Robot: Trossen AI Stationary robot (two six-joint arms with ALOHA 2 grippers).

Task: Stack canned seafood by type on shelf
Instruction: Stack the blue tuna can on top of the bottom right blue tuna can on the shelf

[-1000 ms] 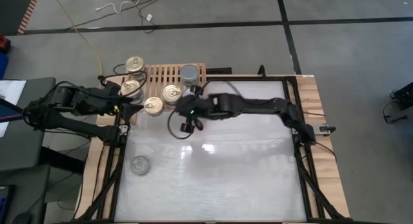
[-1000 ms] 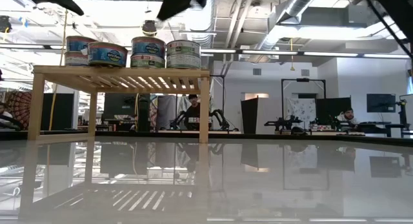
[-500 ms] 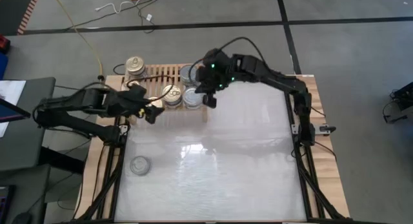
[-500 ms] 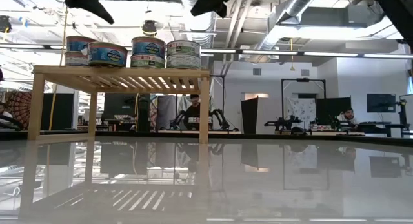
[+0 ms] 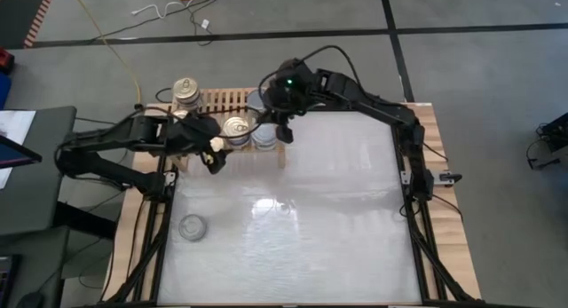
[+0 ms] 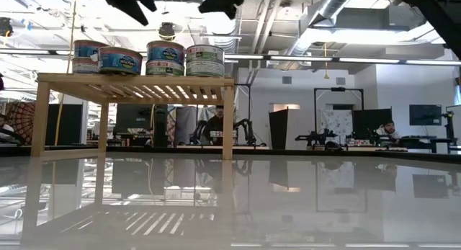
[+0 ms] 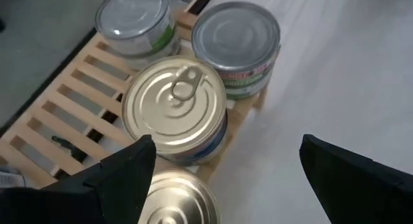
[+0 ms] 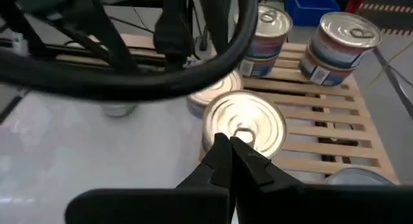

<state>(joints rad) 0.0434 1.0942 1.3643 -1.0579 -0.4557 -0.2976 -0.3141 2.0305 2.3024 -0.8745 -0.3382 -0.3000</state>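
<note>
Listing by size, we begin with the white table (image 5: pixel 337 219), framed in dark rails on a wooden base. Next comes the shelf (image 6: pixel 137 81), a low light-wood slatted rack on short legs at the table's far left corner.

Left arm: it reaches in from the left side, and the left gripper (image 5: pixel 214 157) hangs just in front of the shelf, above the table, fingers spread wide with nothing between them. Its wrist view looks down between those fingers onto the tins.

Right arm: it arches from the right edge across to the shelf, and the right gripper (image 8: pixel 231 145) sits above the rack's right part, fingers pressed together and empty.

Canned seafood on the shelf: a gold pull-tab tin (image 7: pixel 174 108) at the front edge, a plain silver-grey tin (image 7: pixel 236 40) just beside it at the right front corner, another silver-grey tin (image 7: pixel 134 19) behind, and a stacked gold-topped pair (image 5: pixel 185 90) at the far left corner. In the low view we count four piles of tins showing along the rack's top.

One lone grey-topped tin (image 5: pixel 192 226) stands on the table, near the left rail, well apart from the shelf.
</note>
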